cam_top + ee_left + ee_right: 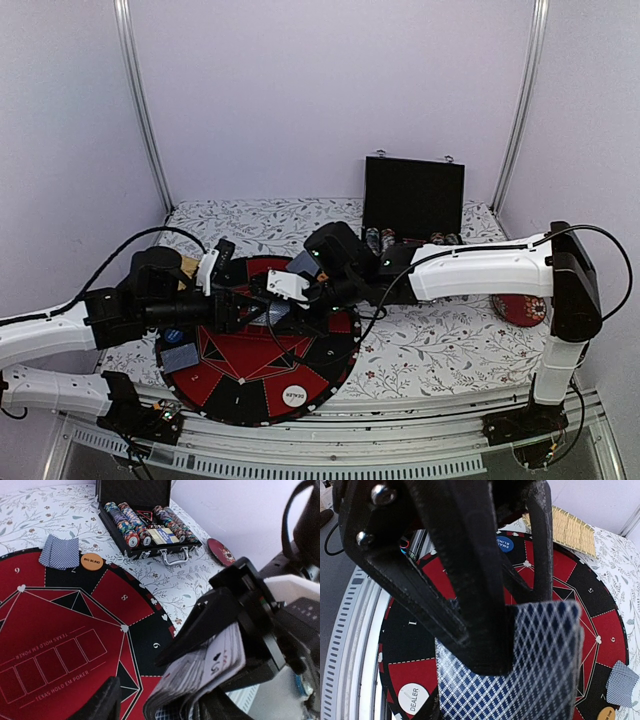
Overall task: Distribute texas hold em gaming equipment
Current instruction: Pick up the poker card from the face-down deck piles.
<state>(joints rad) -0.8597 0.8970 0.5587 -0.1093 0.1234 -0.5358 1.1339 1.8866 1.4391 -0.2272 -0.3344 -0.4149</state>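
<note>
Dealing step: right tool (515, 630) clamps the card deck (520, 680); left tool (160, 705), part-open just beside it, must next pinch one card.

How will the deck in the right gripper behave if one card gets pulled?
The deck of cards, clamped in the right gripper, splays and bows at its free edge: probably floppy, not a rigid block. The faces look smooth, so neighbours may slide out with the pulled card. Thin stack, likely light.
</note>
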